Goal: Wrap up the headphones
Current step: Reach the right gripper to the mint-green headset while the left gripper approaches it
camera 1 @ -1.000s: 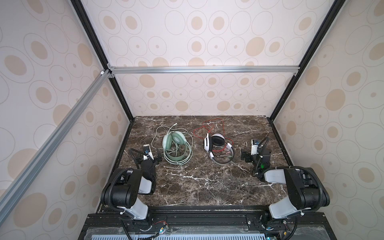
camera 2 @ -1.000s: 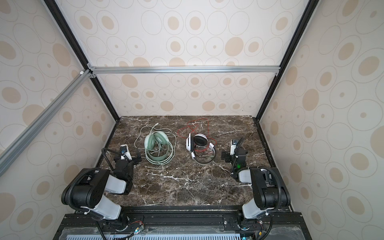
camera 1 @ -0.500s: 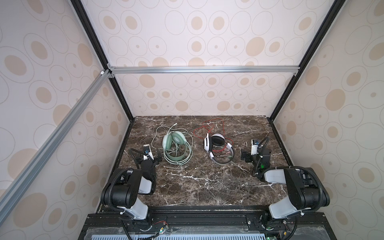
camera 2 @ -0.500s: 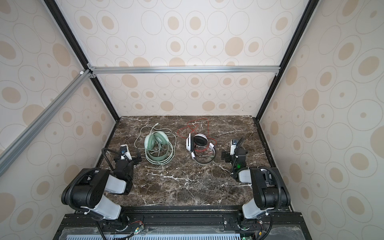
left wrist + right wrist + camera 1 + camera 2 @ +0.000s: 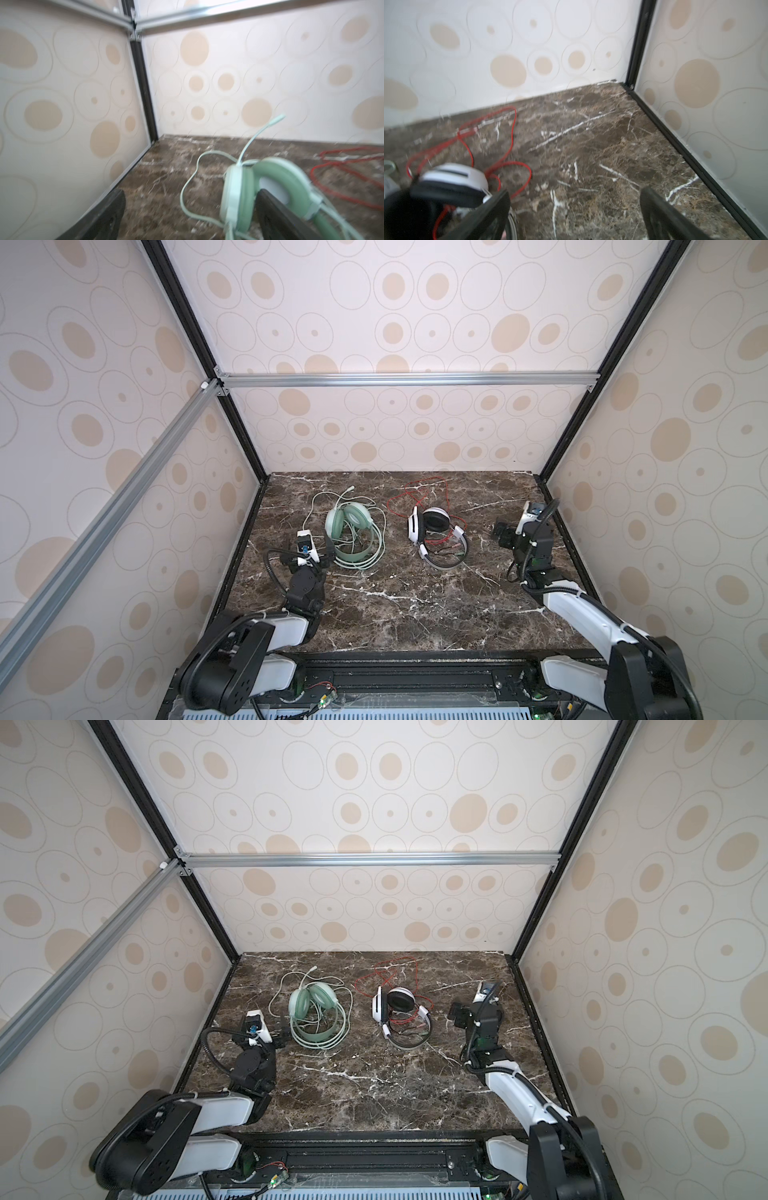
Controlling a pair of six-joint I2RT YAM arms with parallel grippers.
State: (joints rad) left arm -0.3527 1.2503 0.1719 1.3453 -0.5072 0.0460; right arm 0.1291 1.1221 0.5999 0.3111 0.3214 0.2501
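With my left gripper (image 5: pixel 191 195) beside the green headset (image 5: pixel 353 531) at left and my right gripper (image 5: pixel 575 191) near the white headset (image 5: pixel 432 526) right of centre, both spread wide and empty, I fear a careless grab snags the loose red cable (image 5: pixel 515 120) and drags a headset.

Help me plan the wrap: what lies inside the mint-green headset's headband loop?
In a top view, tangled strands of its pale green cable cross the marble tabletop inside the headband of the mint-green headset. Whatever lies under the ear cups is covered.
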